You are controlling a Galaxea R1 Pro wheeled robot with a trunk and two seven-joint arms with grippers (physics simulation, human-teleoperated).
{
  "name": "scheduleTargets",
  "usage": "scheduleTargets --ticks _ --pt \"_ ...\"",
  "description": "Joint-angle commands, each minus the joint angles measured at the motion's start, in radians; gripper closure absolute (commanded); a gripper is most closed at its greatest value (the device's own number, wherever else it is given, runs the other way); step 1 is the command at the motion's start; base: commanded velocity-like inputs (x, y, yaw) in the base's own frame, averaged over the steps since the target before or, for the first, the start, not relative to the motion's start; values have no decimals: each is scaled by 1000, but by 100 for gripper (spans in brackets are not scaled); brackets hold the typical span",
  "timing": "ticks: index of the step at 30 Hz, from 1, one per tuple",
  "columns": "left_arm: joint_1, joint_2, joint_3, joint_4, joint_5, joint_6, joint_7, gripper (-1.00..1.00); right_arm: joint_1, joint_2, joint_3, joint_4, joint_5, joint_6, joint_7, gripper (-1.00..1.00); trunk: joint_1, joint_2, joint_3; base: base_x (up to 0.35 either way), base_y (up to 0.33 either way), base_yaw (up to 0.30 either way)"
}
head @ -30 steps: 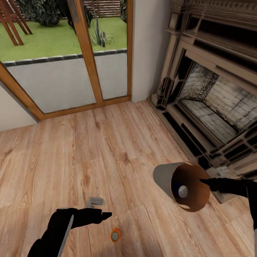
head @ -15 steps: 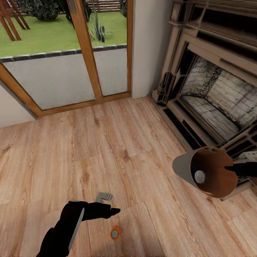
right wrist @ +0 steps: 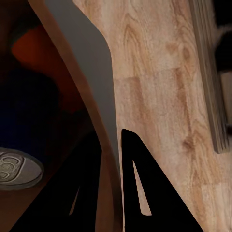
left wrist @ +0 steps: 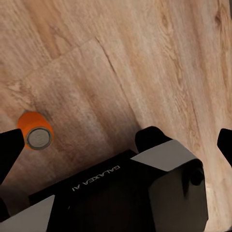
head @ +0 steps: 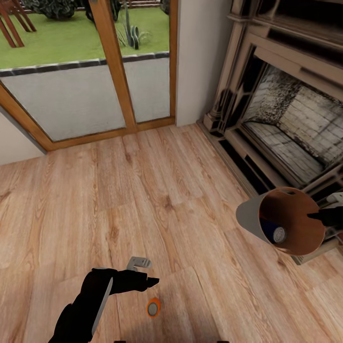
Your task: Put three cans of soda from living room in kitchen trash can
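I have the bin (head: 286, 224) pinched by its rim in my right gripper (right wrist: 118, 145), one finger inside the wall and one outside, clamped on it; it hangs tilted, mouth toward me, over the wood floor (head: 143, 190) beside the fireplace (head: 286, 124), with a blue can (head: 275, 233) lying in its low side. The orange can (head: 153, 307) stands upright on the floor, silver top facing up, so its long axis is vertical. It sits just ahead of and below my left gripper (head: 143, 271), whose jaws are spread and empty. In the left wrist view the orange can lies close beside one fingertip (left wrist: 9, 145), between the pair. The left arm is clearly nearer, so I judge it must shift sideways before closing.
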Motion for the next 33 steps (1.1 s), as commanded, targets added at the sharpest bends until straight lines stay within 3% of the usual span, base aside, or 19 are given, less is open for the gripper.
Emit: scheduleTargets --ticks 1,10,21,33 --pt "0 0 0 0 0 0 1 -100 -1 0 4 -2 -9 11 5 100 4 -7 -5 0 0 0" --pt "0 0 -1 0 -2 0 14 -100 -2 -1 39 -27 -6 51 5 100 38 -70 -47 0 0 0" --pt "0 -1 -4 1 -2 1 15 -100 -2 1 42 -29 27 55 3 100 80 -147 -98 0 0 0" --pt "-1 -2 -18 17 -2 2 16 -100 -3 2 45 -62 32 66 3 100 126 -231 -154 0 0 0"
